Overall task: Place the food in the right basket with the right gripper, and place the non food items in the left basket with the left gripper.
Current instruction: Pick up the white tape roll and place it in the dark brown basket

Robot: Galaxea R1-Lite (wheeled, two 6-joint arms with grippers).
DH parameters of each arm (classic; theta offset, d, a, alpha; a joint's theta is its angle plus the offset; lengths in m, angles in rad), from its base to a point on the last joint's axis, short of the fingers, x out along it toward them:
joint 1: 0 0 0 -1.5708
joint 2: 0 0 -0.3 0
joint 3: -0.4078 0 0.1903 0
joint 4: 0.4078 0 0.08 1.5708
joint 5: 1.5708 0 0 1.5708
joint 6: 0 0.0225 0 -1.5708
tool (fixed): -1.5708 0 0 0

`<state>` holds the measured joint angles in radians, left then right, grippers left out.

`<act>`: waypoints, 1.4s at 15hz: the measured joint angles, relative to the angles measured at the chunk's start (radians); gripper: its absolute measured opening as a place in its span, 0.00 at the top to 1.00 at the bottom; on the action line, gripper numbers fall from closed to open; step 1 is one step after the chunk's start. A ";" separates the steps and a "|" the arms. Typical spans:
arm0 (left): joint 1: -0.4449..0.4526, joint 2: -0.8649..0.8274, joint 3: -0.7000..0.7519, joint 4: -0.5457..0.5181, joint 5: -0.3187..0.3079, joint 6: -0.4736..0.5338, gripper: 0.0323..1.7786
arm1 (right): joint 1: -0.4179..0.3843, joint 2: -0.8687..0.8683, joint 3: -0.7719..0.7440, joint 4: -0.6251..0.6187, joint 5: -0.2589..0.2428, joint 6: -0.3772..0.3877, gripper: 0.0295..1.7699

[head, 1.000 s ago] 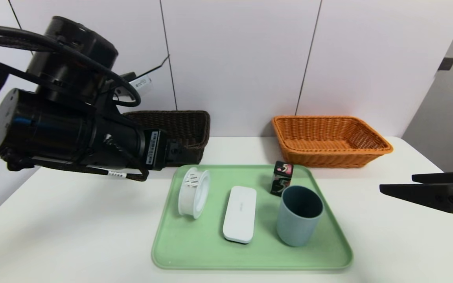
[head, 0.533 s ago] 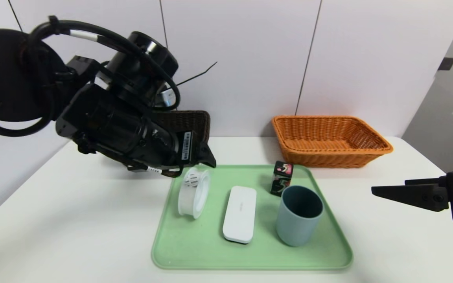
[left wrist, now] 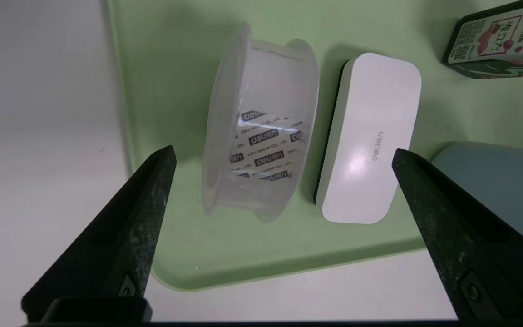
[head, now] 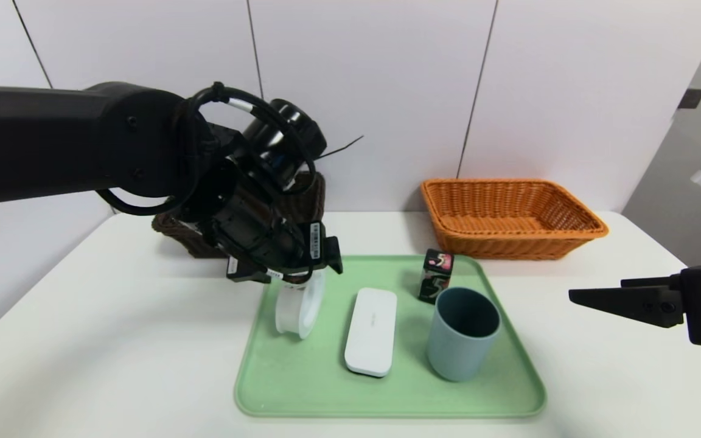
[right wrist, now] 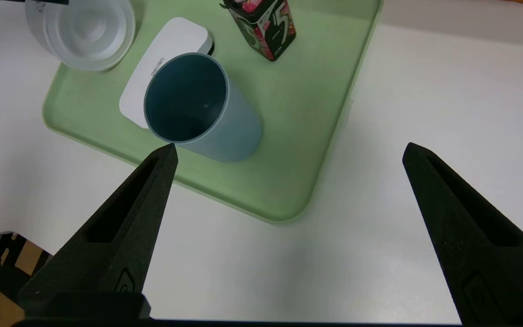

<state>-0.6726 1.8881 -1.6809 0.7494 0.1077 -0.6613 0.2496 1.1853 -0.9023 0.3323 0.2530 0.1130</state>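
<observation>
On the green tray (head: 302, 389) lie a clear tape roll (head: 294, 311) on its side, a white flat case (head: 372, 331), a dark gum box (head: 435, 275) standing upright and a blue-grey cup (head: 463, 334). My left gripper (head: 292, 275) hangs open just above the tape roll (left wrist: 257, 136), its fingers spanning the roll and the white case (left wrist: 370, 136) without touching them. My right gripper (head: 597, 291) is open and empty over the bare table to the right of the tray, with the cup (right wrist: 207, 113) and gum box (right wrist: 263, 27) ahead of it.
The dark brown left basket (head: 311, 194) stands at the back, mostly hidden behind my left arm. The orange right basket (head: 569, 234) sits at the back right. White table (head: 113, 334) surrounds the tray, with a wall close behind.
My left arm has swung in from the far left and now points down over the tape roll on the tray's left side. My right gripper has crept slightly left. Both stayed open.
</observation>
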 joint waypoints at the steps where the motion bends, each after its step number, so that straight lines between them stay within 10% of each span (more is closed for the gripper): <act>1: -0.002 0.013 0.001 0.000 0.001 -0.001 0.05 | 0.000 0.000 0.003 0.000 0.000 0.000 0.03; 11: -0.005 0.113 0.018 0.001 0.037 -0.004 0.08 | -0.021 -0.001 0.026 0.000 -0.001 0.000 0.03; 18: -0.004 0.113 0.016 0.004 0.051 -0.005 0.64 | -0.024 -0.008 0.028 0.000 0.000 -0.001 0.03; 21: -0.007 0.079 0.016 0.010 0.063 -0.006 0.69 | -0.024 -0.008 0.030 0.000 0.000 0.000 0.03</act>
<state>-0.6798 1.9670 -1.6645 0.7596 0.1706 -0.6677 0.2251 1.1777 -0.8726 0.3328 0.2526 0.1126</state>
